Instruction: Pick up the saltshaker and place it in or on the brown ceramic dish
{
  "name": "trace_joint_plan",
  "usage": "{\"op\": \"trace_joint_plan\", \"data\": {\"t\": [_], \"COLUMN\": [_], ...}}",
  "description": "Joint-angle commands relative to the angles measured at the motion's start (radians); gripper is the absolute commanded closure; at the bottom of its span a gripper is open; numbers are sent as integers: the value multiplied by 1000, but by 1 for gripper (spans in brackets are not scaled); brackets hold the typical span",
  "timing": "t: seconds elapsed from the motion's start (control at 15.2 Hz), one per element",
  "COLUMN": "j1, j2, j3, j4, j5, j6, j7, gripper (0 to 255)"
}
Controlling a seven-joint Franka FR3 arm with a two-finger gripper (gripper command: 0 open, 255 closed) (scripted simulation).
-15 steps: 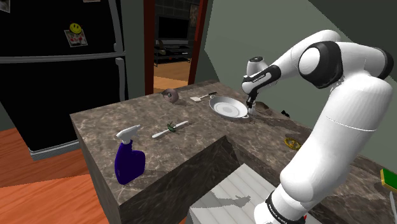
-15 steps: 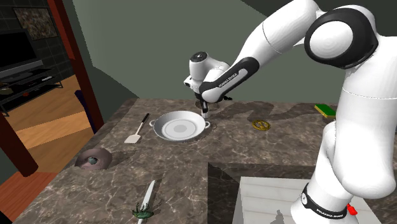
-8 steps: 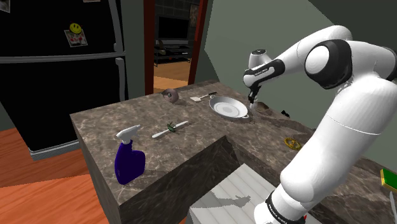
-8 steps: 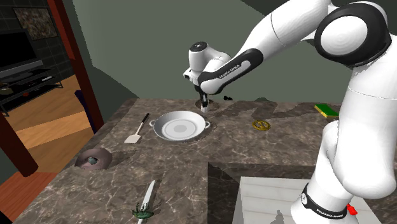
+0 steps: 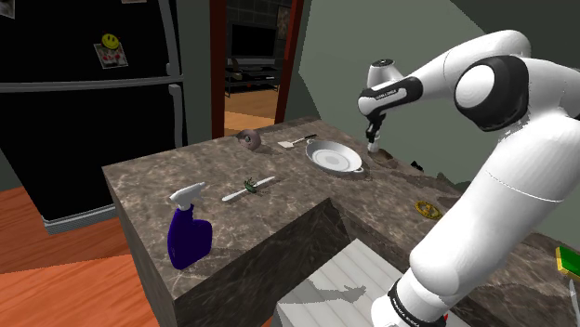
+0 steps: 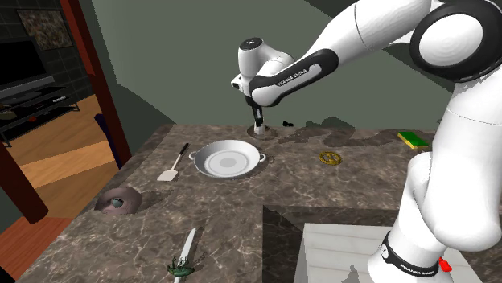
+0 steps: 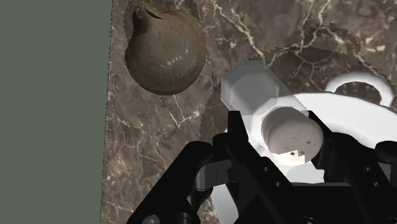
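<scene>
Gripper (image 7: pixel 283 139) is clenched on the saltshaker (image 7: pixel 287 132), one finger on each side. The shaker has a pale, translucent body, with one flat end toward the wrist camera. It hangs clear of the table (image 6: pixel 346 189), just beyond the far rim of the white two-handled pan (image 6: pixel 228 160). The brown dish (image 7: pixel 167 52) lies beyond the pan, right at the table's far edge by the green wall (image 6: pixel 185 56).

Risks, as judged:
- Letting go here puts the shaker on the table beside the pan, short of the dish.
- The dish is small and close to the wall. An overshoot could knock the hand on the wall or drop the shaker off the edge.
- I cannot tell whether the dish sits hollow-up. If it is domed, the shaker would slide off.
- A release from height could make the shaker topple or bounce out.
</scene>
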Motion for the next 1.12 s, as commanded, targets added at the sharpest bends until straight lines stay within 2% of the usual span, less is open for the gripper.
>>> {"op": "trace_joint_plan", "data": {"t": [0.0, 0.07, 0.46, 0.86, 0.92, 1.06], "j1": [1, 1, -81, -202, -243, -245], "j2": [-12, -13, 158, 357, 424, 428], "j3": [1, 1, -37, -34, -28, -24], "j4": [13, 15, 226, 504, 607, 587], "j5": [3, 3, 131, 270, 310, 306], "j6": [-24, -26, -22, -71, -100, -76], "j7": [-10, -11, -191, -359, -403, -396], "gripper": [255, 255, 255, 255, 255, 255]}}
